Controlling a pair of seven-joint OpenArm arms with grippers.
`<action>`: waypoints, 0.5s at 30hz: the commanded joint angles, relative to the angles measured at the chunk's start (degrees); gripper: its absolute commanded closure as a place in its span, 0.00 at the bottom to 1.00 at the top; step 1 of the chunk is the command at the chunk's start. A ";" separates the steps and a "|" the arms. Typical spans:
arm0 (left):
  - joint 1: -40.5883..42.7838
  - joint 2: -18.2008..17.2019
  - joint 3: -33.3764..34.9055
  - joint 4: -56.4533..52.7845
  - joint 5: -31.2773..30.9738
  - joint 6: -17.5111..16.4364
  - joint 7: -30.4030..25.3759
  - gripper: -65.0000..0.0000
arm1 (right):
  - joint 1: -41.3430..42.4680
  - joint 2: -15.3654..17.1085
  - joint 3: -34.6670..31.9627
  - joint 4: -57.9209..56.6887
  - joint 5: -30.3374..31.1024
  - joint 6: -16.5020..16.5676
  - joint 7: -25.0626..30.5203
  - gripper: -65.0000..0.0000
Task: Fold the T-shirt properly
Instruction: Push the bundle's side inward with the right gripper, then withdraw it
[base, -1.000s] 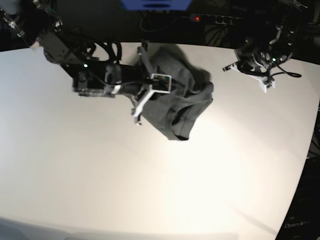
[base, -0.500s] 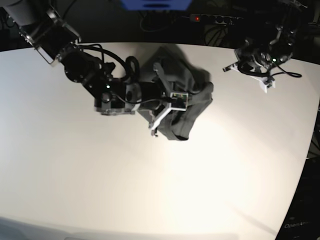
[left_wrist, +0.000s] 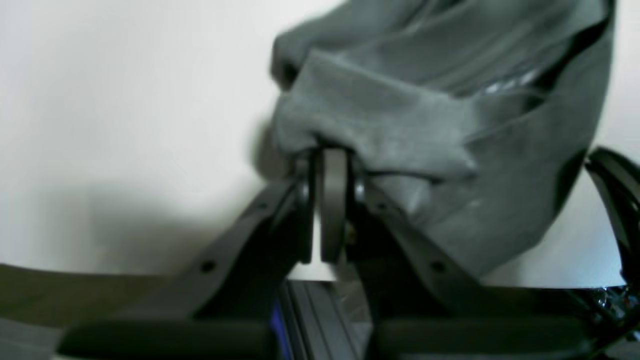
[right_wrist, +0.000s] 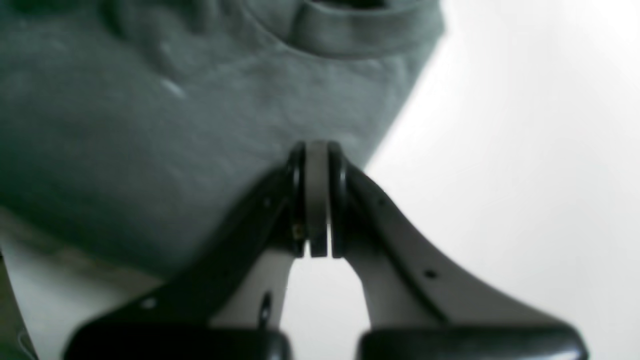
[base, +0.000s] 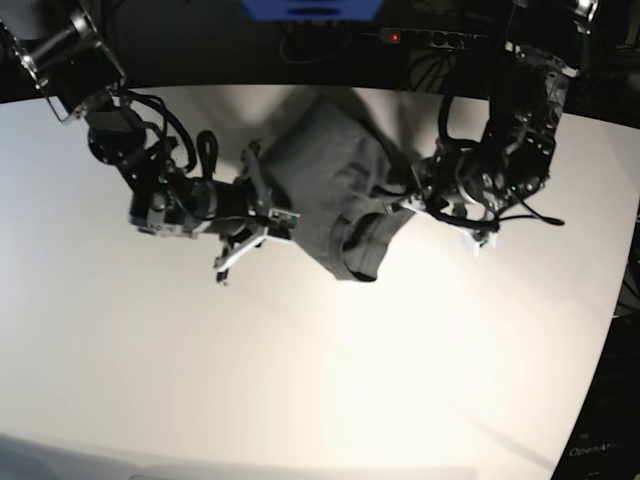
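Base view: the T-shirt (base: 340, 205) lies bunched near the far edge of the white desk (base: 300, 380), about midway along that edge. The right gripper (base: 283, 222) is by its near-left side and the left gripper (base: 412, 193) its right side.

Left wrist view: the left gripper (left_wrist: 327, 165) has its jaws pressed together, with a fold of the shirt (left_wrist: 450, 115) lying below the tips. The cloth rises in creased layers above and to the right of the jaws, with bare desk (left_wrist: 125, 100) to the left.

Right wrist view: the right gripper (right_wrist: 316, 155) is shut above the shirt's (right_wrist: 150, 125) edge. The ribbed neck band (right_wrist: 360, 35) shows at the top, and bare desk (right_wrist: 525, 150) to the right.
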 joint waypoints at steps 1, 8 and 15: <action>-1.36 -0.41 -0.09 -0.57 -0.11 -0.12 -0.09 0.95 | 0.74 0.57 2.23 1.58 0.24 -0.29 0.99 1.00; -2.77 -0.85 0.08 -5.85 -0.11 -0.12 -0.44 0.95 | -2.87 1.09 19.82 2.99 0.24 -0.29 1.08 1.00; -4.79 -0.14 0.70 -8.75 6.39 -0.12 -2.20 0.95 | -6.03 -1.46 37.40 3.16 0.41 -0.29 1.16 1.00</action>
